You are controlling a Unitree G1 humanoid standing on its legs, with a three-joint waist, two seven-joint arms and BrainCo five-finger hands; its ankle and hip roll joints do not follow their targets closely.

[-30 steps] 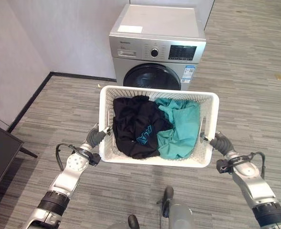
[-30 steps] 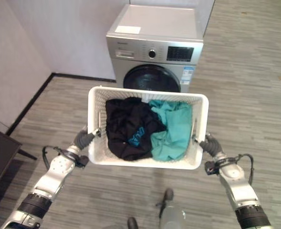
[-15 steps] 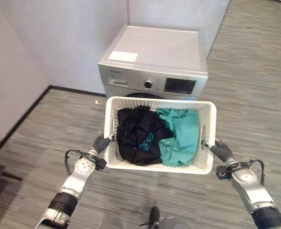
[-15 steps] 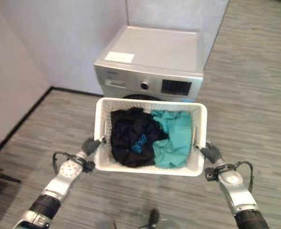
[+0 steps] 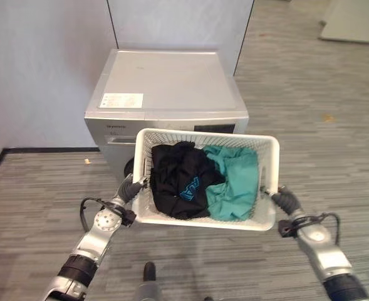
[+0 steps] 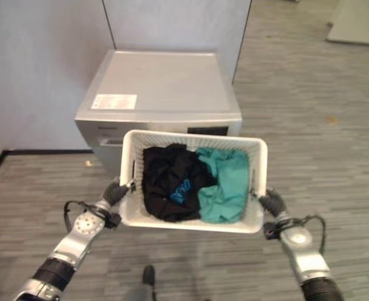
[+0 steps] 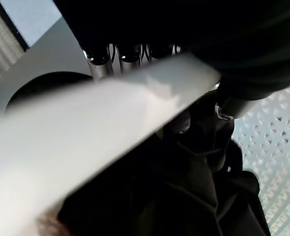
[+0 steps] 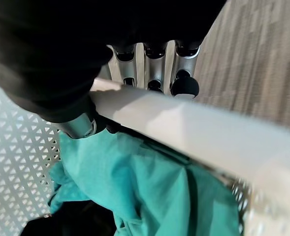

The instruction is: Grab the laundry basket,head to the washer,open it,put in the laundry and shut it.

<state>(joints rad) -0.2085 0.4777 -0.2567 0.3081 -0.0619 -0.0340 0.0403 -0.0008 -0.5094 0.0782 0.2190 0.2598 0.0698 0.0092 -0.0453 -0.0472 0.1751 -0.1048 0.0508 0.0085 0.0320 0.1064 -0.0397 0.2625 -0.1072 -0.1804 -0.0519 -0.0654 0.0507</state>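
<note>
Left eye view: a silver-grey washer [image 5: 165,94] stands against a pale wall [image 5: 40,56] on grey striped flooring [image 5: 334,144], its flat top facing the camera and its dark round door [image 7: 41,86] shut, the door seen best past the fingers in the left wrist view. Directly in front of it, held off the floor between both arms, is the white perforated laundry basket [image 5: 206,221], its far rim overlapping the washer's front panel. Inside the basket lie a black garment [image 5: 178,179] with a blue print on the robot's left and a teal garment [image 5: 234,182] on the right, touching each other.

Both arms reach forward and slightly inward, one to each short end of the basket. The left hand [image 5: 129,188] is clamped on the basket's left rim: its wrist view shows the silver fingers [image 7: 122,56] hooked over the outside of the white rim and the thumb [image 7: 211,125] curled inside against the black garment. The right hand [image 5: 283,200] grips the right rim the same way, fingers [image 8: 154,69] wrapped over the outer edge and thumb [image 8: 78,123] pressed inside above the teal garment.
</note>
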